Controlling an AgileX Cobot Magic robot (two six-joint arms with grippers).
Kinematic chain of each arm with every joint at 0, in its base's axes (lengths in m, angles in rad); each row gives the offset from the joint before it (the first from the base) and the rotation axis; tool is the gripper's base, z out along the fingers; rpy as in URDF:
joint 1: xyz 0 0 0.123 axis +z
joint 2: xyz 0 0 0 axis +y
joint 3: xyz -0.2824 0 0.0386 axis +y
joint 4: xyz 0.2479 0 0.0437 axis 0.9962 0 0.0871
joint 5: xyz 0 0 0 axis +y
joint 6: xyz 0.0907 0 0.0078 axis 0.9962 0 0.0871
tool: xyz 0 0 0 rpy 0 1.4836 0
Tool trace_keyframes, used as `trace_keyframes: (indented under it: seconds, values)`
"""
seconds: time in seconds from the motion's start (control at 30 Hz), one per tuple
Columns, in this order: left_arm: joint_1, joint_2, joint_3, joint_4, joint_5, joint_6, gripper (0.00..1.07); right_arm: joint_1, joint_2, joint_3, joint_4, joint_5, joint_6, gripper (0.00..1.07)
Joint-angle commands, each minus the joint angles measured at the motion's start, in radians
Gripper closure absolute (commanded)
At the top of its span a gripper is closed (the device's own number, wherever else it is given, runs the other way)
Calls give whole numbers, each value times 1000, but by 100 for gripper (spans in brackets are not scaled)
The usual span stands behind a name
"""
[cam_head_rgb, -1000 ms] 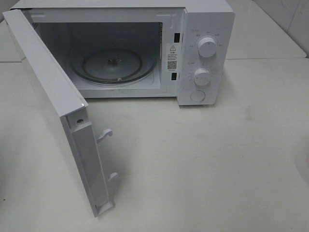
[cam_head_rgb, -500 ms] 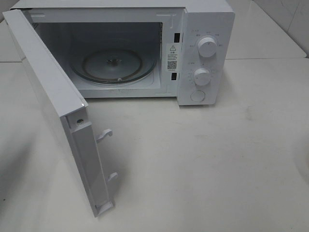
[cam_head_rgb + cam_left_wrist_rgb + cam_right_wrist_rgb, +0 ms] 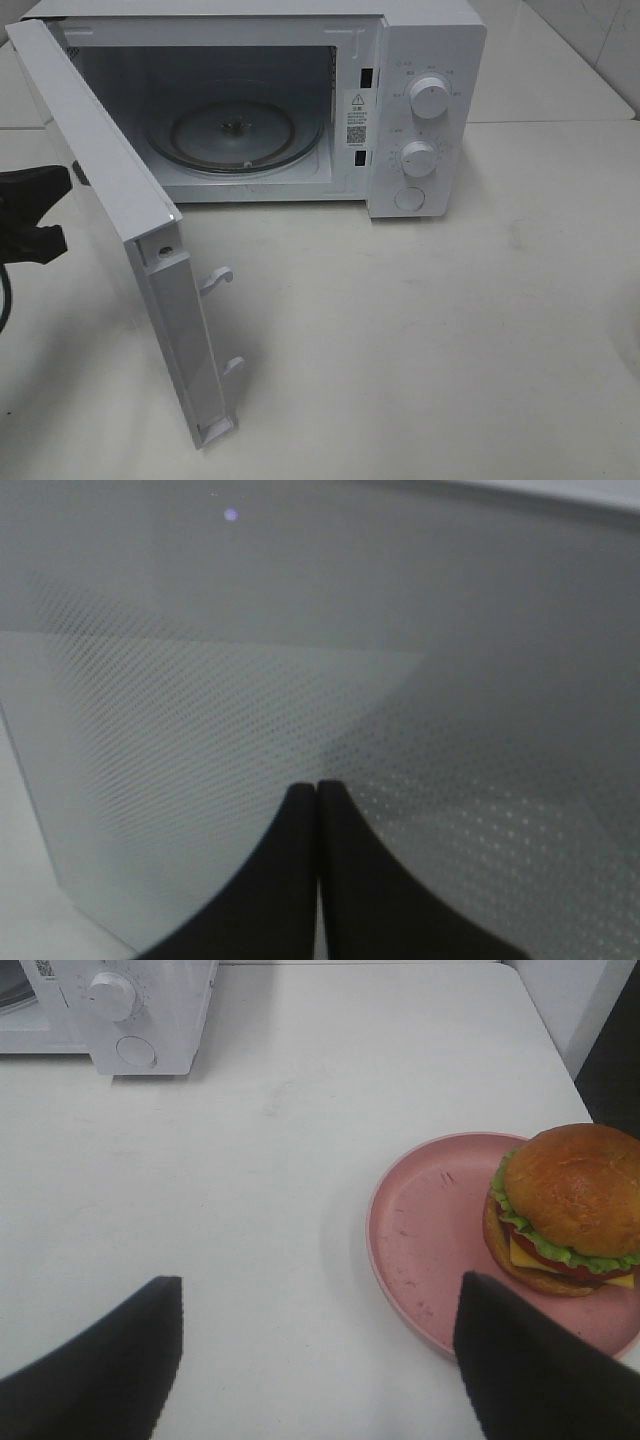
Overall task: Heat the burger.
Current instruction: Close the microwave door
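The burger [image 3: 565, 1210], with a glossy brown bun, green lettuce and a yellow cheese edge, sits on a pink plate [image 3: 430, 1230] in the right wrist view, off to one side of the plate. My right gripper [image 3: 320, 1365] hangs open above the table beside the plate, and nothing is between its fingers [image 3: 100, 1375]. The exterior high view shows neither the burger nor the right arm. My left gripper [image 3: 45, 195] is at the far left, on the outer side of the microwave door [image 3: 110, 180]. In the left wrist view my left gripper [image 3: 318, 880] is shut and empty, facing the door's dotted glass.
The white microwave [image 3: 425, 100] stands at the back with its door swung wide toward the front left. Its glass turntable [image 3: 235, 135] holds nothing. Two knobs and a button are on its right panel. The microwave [image 3: 150, 1010] also shows in the right wrist view.
My left gripper has come into view at the left edge, beside the door's outer face. The microwave and its door have not moved.
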Motion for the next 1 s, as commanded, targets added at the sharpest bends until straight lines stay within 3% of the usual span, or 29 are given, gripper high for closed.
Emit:
trace_keyframes:
  seconds: [0.03, 0.17, 0.23, 0.27, 0.33, 0.53, 0.63, 0.7, 0.77, 0.87, 0.93, 1.0]
  values:
    - [-88, 16, -32, -80, -18, 3, 107, -7, -25, 0, -2, -12, -11, 33]
    - [-157, 30, -55, -152, -13, 30, 107, -7, -25, 0, -2, -12, -11, 33]
    - [-223, 37, -79, -250, 4, 70, 107, -7, -25, 0, -1, -12, -11, 33]
    - [-223, 37, -79, -250, 4, 70, 107, -7, -25, 0, -1, -12, -11, 33]
    - [-306, 55, -119, -369, 13, 102, 107, -7, -25, 0, -1, -12, -11, 33]
    - [-377, 87, -173, -471, 66, 143, 107, -7, -25, 0, -1, -12, -11, 33]
    - [-455, 129, -248, -583, 133, 227, 107, -7, -25, 0, -1, -12, -11, 33]
    - [-470, 140, -269, -614, 143, 244, 107, -7, -25, 0, -1, -12, -11, 33]
    - [-529, 181, -350, -738, 178, 317, 107, -7, -25, 0, -1, -12, -11, 33]
    - [-541, 188, -367, -761, 184, 334, 107, -7, -25, 0, -1, -12, -11, 33]
    - [-573, 229, -448, -859, 194, 394, 107, -7, -25, 0, -1, -12, -11, 33]
    - [-575, 238, -463, -881, 199, 408, 107, -7, -25, 0, -1, -12, -11, 33]
